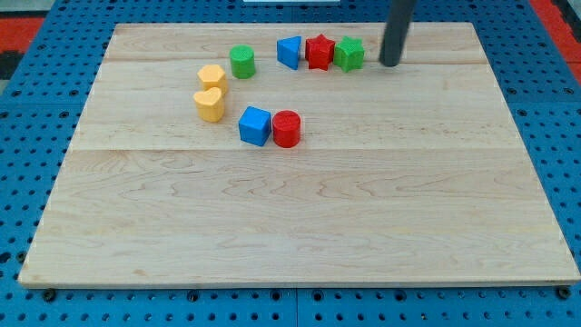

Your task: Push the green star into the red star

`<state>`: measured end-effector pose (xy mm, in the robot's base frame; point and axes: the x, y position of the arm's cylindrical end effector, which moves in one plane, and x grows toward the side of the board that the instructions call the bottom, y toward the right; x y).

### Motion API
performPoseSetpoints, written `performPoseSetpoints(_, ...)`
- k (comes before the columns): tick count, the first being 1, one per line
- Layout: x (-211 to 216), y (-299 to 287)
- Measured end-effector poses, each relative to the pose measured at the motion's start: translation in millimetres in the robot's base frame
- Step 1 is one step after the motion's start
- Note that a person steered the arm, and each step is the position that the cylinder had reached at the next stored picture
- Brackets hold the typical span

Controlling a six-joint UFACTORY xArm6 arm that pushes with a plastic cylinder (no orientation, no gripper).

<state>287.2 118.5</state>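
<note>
Green star (349, 54) sits at the view's top, touching the red star (319, 52) on that star's right side; judged from this, the push looks done or all but done. My tip (389, 64) stands just right of the green star, apart from it by a small gap, on the side away from the red star, which is the side a leftward shove would need. No jaws on this rig, only a rod, so there is nothing to spread or pinch. A blue block (290, 51), shape unclear, stands just left of the red star, a narrow gap between them, so the three form one row. Count on the wooden board (300, 227): two green (star, cylinder (241, 62)), two red (star, cylinder (286, 128)), two blue (row block, cube (255, 125)), two yellow (211, 76) (209, 104) stacked in view, touching. Eight blocks in all. Blue cube and red cylinder touch, well apart from the row.
</note>
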Motion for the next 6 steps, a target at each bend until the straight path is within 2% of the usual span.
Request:
performPoseSetpoints(1,-0.3,-8.0)
performPoseSetpoints(3,-14.5,34.3)
performPoseSetpoints(4,-31.1,21.0)
performPoseSetpoints(6,-22.0,-18.5)
